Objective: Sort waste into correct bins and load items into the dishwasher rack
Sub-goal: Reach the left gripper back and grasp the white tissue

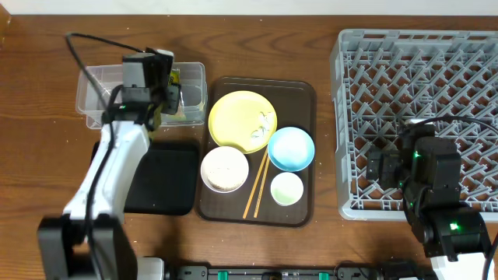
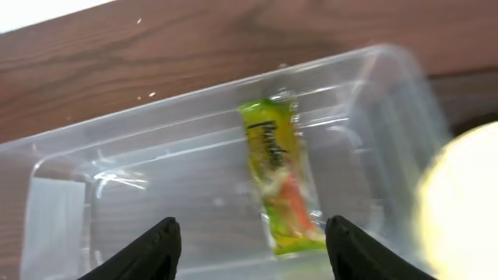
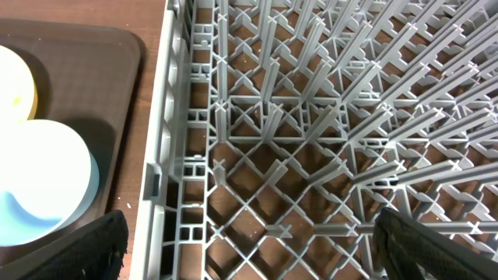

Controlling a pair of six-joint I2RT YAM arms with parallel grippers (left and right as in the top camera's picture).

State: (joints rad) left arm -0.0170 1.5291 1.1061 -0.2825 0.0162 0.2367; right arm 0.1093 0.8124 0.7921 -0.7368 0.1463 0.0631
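My left gripper (image 1: 162, 92) (image 2: 253, 237) is open and empty above the clear tub (image 1: 97, 87) (image 2: 156, 155). The green-yellow wrapper (image 2: 278, 171) (image 1: 176, 78) lies loose inside the tub, apart from the fingers. My right gripper (image 1: 383, 167) (image 3: 250, 233) is open and empty over the near left part of the grey dishwasher rack (image 1: 436, 70) (image 3: 264, 148). The yellow plate (image 1: 237, 117) holds white scraps (image 1: 265, 123). The blue bowl (image 1: 291, 148) (image 3: 39, 179), white bowl (image 1: 225, 169), small white cup (image 1: 286, 189) and chopsticks (image 1: 256, 185) sit nearby. The rice is in the white bowl.
The dishes rest on a dark brown serving tray (image 1: 302, 93) (image 3: 85, 70) between the tub and the rack. The black tray (image 1: 167, 183) lies in front of the tub, partly under my left arm. The rack's upright pegs stand close under my right gripper.
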